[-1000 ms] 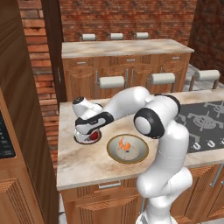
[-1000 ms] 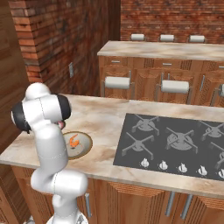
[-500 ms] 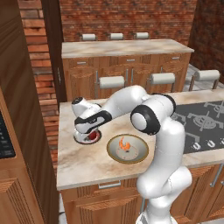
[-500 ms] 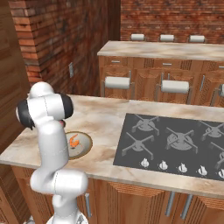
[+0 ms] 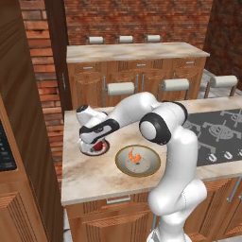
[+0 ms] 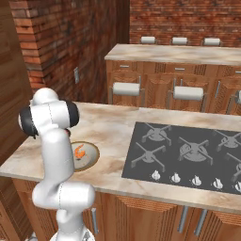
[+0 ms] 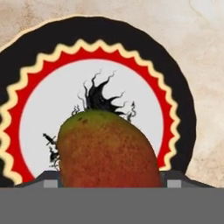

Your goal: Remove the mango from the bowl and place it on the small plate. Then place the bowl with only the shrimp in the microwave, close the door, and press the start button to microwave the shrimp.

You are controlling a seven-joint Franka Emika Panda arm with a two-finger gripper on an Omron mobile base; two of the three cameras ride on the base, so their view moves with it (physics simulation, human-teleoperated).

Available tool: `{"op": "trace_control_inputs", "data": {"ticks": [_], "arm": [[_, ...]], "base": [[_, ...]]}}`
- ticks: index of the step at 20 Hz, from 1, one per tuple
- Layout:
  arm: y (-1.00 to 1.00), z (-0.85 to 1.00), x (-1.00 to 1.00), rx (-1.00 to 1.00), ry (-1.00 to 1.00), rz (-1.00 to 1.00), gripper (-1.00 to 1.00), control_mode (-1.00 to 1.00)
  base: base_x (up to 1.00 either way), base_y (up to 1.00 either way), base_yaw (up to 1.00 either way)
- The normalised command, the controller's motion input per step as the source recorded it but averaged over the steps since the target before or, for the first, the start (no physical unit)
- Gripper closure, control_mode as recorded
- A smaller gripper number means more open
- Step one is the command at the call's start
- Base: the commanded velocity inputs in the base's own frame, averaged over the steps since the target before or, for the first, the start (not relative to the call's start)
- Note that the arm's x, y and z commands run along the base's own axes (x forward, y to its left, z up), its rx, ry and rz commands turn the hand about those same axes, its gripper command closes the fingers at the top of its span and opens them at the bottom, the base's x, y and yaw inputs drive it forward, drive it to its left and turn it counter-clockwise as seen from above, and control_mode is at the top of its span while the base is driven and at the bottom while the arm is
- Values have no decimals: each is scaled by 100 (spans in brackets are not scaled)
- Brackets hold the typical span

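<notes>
The fingers [image 7: 109, 186] stand wide apart, one on each side of the mango [image 7: 107, 148], which sits on the small plate [image 7: 39, 96] beside the bowl [image 5: 138, 160].

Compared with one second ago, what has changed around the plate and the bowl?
Little has changed. The gripper stays low over the plate with the mango between its jaws, and its wrist has turned a little. Whether the mango has been let go cannot be told. The bowl and the shrimp have not moved.
</notes>
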Motion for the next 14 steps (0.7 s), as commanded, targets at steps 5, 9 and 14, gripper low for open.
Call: {"op": "trace_control_inputs", "data": {"ticks": [5,9,14], "arm": [[-5,9,-5,5,0,0,-100,-100],[-25,51,-36,5,-7,0,-100,-100],[-44,65,-48,5,-7,0,-100,-100]], "base": [[0,0,0],[0,0,0],[0,0,0]]}}
